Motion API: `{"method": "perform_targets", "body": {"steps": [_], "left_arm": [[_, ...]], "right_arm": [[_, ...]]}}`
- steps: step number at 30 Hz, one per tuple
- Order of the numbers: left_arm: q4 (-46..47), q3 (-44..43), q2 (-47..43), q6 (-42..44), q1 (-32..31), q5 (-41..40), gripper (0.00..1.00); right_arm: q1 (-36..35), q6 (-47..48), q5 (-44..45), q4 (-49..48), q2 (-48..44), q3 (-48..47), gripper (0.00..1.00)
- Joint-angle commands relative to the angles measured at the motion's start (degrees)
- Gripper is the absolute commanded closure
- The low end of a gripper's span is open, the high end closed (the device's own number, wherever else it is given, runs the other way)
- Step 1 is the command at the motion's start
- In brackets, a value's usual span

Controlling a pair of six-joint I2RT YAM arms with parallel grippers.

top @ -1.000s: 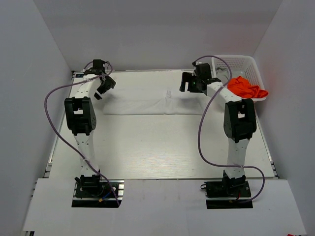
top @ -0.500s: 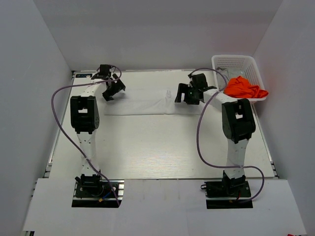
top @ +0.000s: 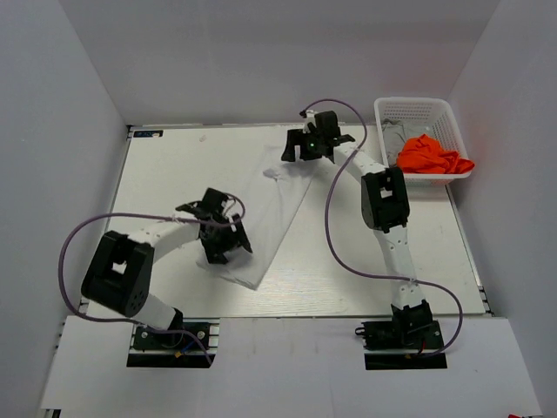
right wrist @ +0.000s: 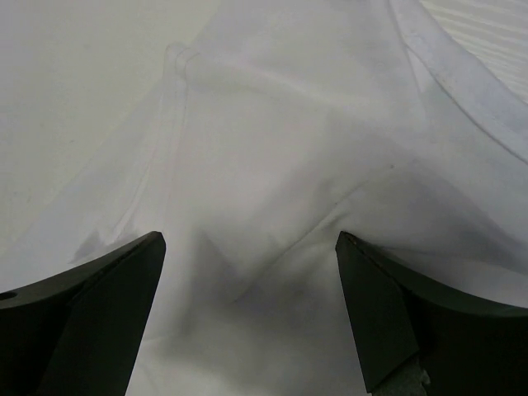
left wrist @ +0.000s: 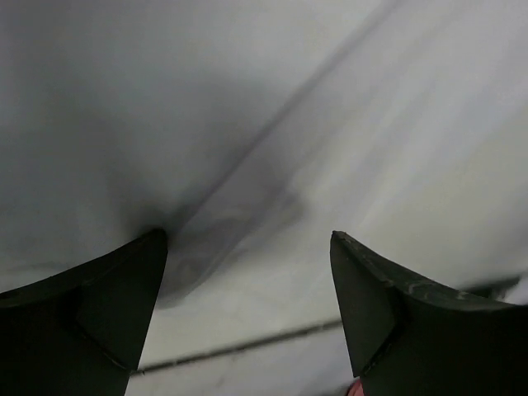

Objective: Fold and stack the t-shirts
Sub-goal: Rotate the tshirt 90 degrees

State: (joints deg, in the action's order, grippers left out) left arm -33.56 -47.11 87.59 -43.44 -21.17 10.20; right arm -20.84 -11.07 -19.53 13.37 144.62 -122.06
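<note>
One white t-shirt has swung diagonal between left hand and right hand.

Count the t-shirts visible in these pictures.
3. A white t-shirt lies diagonally on the table; an orange t-shirt lies in the white basket; a grey t-shirt peeks beside it. Others may be hidden underneath.

Soft, even light from above; the wrist views are murkier.
The top view is bright and sharp, with only faint shadows under the arms on the white surface and no glare. The left wrist view is dim, grey and smeared by blur. The right wrist view is brighter, with clear creases in the shirt and dark, soft-edged fingers.
</note>
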Motion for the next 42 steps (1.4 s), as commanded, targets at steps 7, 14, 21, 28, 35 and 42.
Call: {"method": "perform_targets", "body": {"steps": [7,14,21,28,35,42], "left_arm": [[7.91,10.47,-23.77,0.98,-13.10,18.21,0.00],[-10.02,-1.47,-27.56,1.18,-13.64,-8.31,0.00],[-8.71,-4.82,-23.88,-0.68,-12.41,-18.63,0.00],[-8.72,-4.92,-21.15,-0.68,-12.41,-20.92,0.00],[-7.21,-1.84,-20.53,0.55,-12.41,-17.67,0.00],[-8.63,1.04,-18.16,1.08,-12.41,-13.54,0.00]], "right_arm": [[-7.63,8.87,-7.98,-9.85,0.84,-3.44,0.10],[-11.32,9.76,5.61,-1.72,-6.52,-3.98,0.10],[-17.82,-0.70,19.26,4.23,-20.59,20.14,0.10],[-20.64,-4.14,23.49,0.69,-21.86,29.52,0.10],[-19.33,-7.29,25.24,6.32,-14.63,21.08,0.10],[-14.41,-8.27,23.32,8.78,-8.23,14.23,0.10]]}}
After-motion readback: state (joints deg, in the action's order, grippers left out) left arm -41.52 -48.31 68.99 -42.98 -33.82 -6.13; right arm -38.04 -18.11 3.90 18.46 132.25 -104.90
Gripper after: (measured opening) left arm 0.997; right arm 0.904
